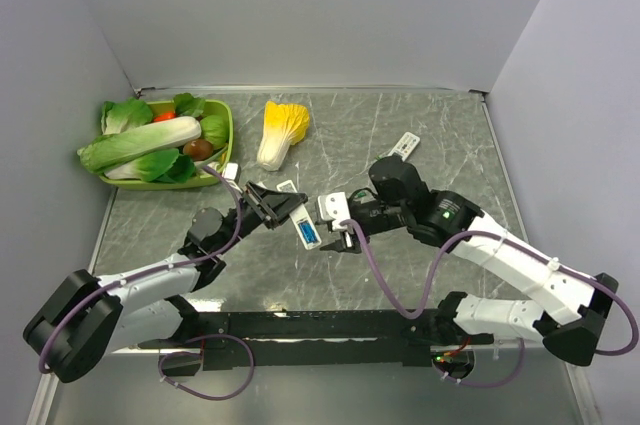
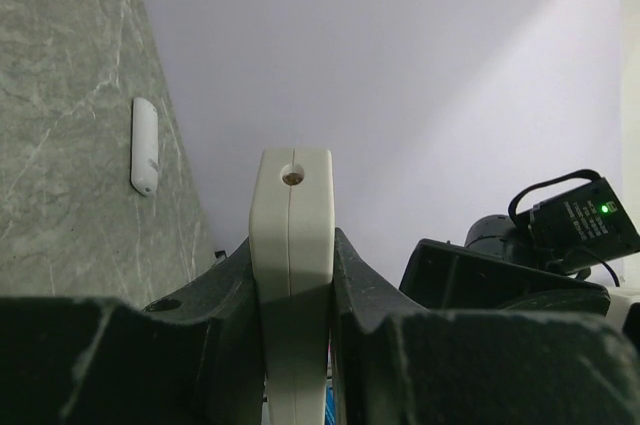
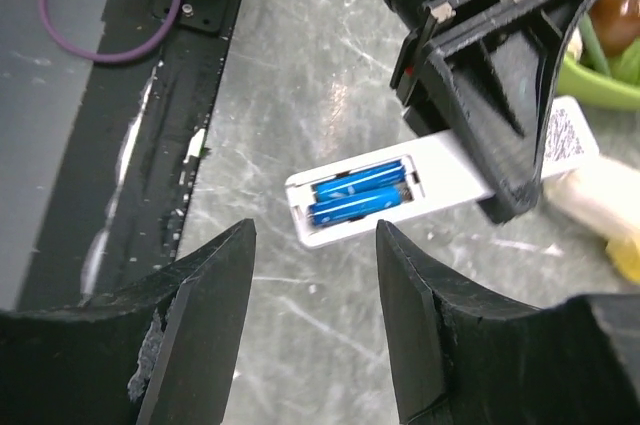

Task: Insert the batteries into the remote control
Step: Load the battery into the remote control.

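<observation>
A grey marble table (image 1: 450,125) carries two robot arms working at its centre. At 10 o'clock in the overhead view, a green basket (image 1: 228,145) holds leafy greens (image 1: 140,145) and tomatoes. A yellow-tipped cabbage (image 1: 282,130) lies on the table at 11 o'clock. A second white handset (image 1: 404,145) rests flat at 1 o'clock, near the back wall.

At centre, the left gripper (image 1: 285,213) is clenched on the white remote (image 3: 445,170), its two black fingers (image 2: 365,285) pressed against the remote's front and back faces. The remote juts from the gripper toward 5 o'clock, raised off the table, with its open compartment facing up. Two blue batteries (image 3: 360,195) lie side by side inside that compartment, at the end farthest from the fingers.

The right gripper (image 3: 315,230) hangs just beside that end, at 3 o'clock of it, released and holding nothing. A slim white oblong piece (image 2: 145,145) lies flat on the marble, just beyond the left gripper.
</observation>
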Robot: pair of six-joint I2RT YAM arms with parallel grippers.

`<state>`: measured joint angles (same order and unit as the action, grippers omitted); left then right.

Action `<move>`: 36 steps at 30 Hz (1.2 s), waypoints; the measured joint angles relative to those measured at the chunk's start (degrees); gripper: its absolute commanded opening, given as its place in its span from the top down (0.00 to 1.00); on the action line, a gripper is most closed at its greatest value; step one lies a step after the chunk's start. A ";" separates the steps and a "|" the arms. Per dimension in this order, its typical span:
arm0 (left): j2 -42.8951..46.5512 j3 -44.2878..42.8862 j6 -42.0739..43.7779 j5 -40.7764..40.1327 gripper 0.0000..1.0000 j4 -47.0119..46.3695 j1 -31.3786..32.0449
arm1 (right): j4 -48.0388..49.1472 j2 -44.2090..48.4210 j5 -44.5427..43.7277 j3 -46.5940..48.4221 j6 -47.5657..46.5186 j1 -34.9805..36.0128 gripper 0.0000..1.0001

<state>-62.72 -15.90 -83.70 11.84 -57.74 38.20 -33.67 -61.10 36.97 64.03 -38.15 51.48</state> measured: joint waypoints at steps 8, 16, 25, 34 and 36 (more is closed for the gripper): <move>0.33 -1.16 0.50 1.86 0.99 3.37 -0.02 | -0.26 -4.28 3.98 0.87 -6.58 -0.42 0.47; 0.37 -3.65 1.99 3.45 0.99 5.33 -0.02 | -1.16 -6.32 6.62 1.66 -8.98 -1.22 0.51; 0.00 -3.74 2.23 5.01 0.99 5.09 -0.24 | -1.51 -6.80 8.66 1.66 -9.94 -2.91 0.55; -1.53 -3.76 3.02 6.32 0.99 4.70 -0.79 | -1.46 -8.48 9.99 1.66 -10.16 -3.69 0.60; -1.79 -3.85 3.06 6.38 0.99 4.79 -0.81 | -1.38 -8.81 10.34 1.66 -10.14 -3.69 0.62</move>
<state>-64.51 -19.75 -80.64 18.22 -52.95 37.39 -35.05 -69.91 47.31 65.69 -48.29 47.79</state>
